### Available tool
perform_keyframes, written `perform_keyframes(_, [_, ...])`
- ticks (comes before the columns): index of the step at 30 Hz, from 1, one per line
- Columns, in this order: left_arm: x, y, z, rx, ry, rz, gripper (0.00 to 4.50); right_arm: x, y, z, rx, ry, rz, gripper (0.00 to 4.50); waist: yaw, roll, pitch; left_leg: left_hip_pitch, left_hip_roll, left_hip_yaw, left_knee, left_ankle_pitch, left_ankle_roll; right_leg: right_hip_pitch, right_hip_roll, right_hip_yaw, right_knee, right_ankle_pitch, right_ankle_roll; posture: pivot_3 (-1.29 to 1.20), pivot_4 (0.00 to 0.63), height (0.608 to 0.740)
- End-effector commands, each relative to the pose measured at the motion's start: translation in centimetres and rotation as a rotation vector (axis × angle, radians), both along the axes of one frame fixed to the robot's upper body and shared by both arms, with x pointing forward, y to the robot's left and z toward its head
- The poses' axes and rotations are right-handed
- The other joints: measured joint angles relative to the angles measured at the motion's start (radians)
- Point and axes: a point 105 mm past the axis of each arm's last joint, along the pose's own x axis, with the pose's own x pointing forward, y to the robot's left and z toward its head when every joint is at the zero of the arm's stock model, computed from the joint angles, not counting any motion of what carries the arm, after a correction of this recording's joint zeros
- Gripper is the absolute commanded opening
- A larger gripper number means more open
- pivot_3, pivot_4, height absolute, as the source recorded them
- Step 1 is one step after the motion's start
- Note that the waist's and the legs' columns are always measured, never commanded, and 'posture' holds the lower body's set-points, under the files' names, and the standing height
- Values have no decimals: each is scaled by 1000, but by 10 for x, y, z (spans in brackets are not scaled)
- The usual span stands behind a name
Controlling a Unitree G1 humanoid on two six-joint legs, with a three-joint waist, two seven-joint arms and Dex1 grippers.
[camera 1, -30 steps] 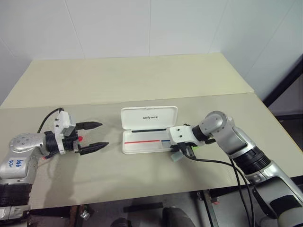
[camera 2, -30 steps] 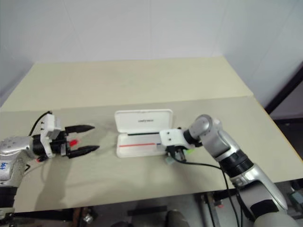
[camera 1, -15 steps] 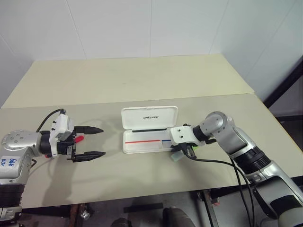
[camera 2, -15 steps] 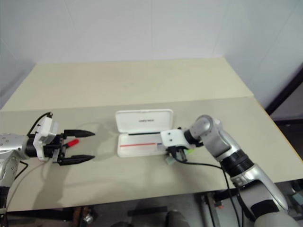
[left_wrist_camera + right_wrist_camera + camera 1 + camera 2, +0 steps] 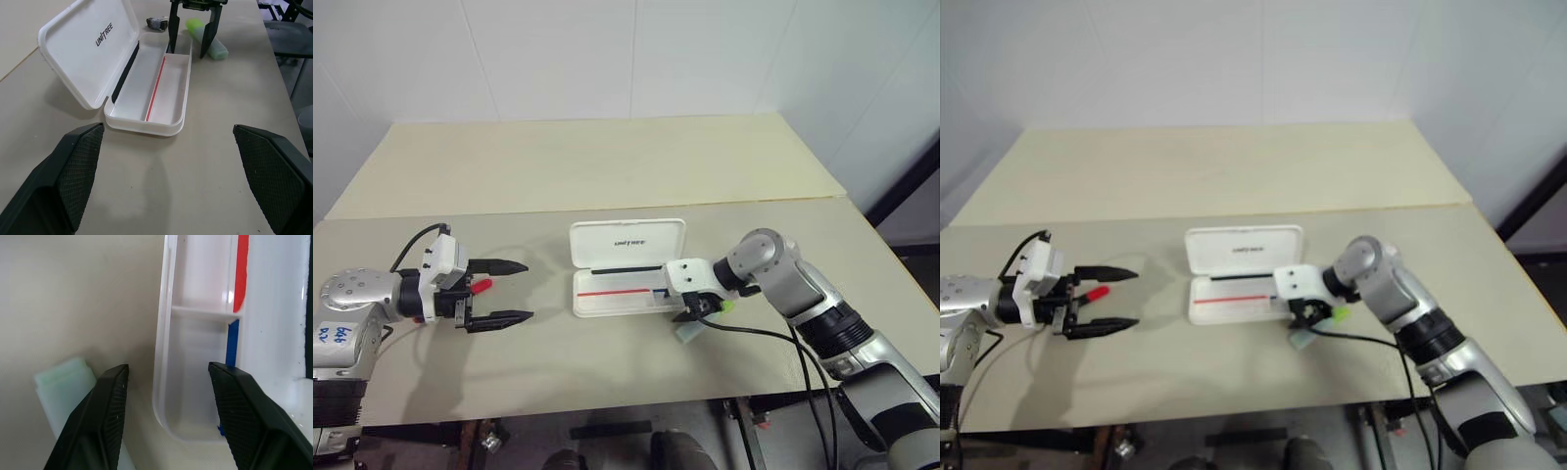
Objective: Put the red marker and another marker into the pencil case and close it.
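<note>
1. White walls stand behind a big tan table (image 5: 607, 166).
2. On the table sits the white pencil case (image 5: 625, 279), wide open, with its lid standing up at the back.
3. Small dark letters are on the lid, and a thin red and blue stripe runs along the inside of the tray.
4. No marker shows in the parts of the tray that can be seen.
5. The right gripper (image 5: 191, 30) points down at the right end of the case.
6. Its two black fingers (image 5: 110, 416) are apart, one over the end of the tray and one outside the case wall, and they hold nothing.
7. The pale green marker (image 5: 207, 43) with a bright lime cap lies on the table just beside the right end of the case, right next to the outside finger.
8. A small dark and silver thing (image 5: 156, 22) lies on the table near that same end of the case.
9. The left gripper (image 5: 492, 291) is off to the left, well apart from the case, and points toward it.
10. Its fingers are spread wide with nothing between them.
11. The red marker (image 5: 481, 285) pokes out with its red end by the left gripper, next to the far finger.
</note>
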Motion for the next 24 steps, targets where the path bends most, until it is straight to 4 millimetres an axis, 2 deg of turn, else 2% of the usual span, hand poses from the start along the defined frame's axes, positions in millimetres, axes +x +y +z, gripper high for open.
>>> perform_keyframes(1, [1,1,6,1,-32,6,4500,-6,11,19,36,-13,47,2589,-1,0,0,0,0,0,0,0,0,0,0,0,0,0,0,0,150,740])
perform_keyframes(9, [-3,3,3,8,-27,16,4500,-13,18,37,127,-1,37,2589,0,0,0,0,0,0,0,0,0,-1,0,0,0,0,0,0,150,740])
perform_keyframes(14, [-5,9,3,13,-32,40,4500,-12,4,61,271,-20,-17,4197,1,0,0,0,0,0,0,0,0,-1,0,0,0,0,0,0,150,740])
perform_keyframes(15, [-6,11,4,11,-34,50,4500,-13,0,67,317,-31,-13,4452,1,0,0,0,0,0,0,0,0,-1,0,0,0,0,0,0,150,740])
perform_keyframes(17, [-7,15,4,8,-37,68,4500,-12,-15,76,402,-51,-29,4452,4,0,0,0,0,0,0,0,0,0,0,0,-1,0,0,0,150,740])
perform_keyframes(20, [-8,20,5,2,-39,85,4500,-22,-30,78,477,-59,35,4452,8,0,0,0,0,0,-2,-1,1,0,0,0,-2,0,0,0,150,740])
perform_keyframes(24, [-8,26,8,1,-48,115,4500,-34,-67,85,632,-28,-16,4452,10,0,0,0,0,1,-4,-1,1,0,0,0,-4,0,0,0,150,740])
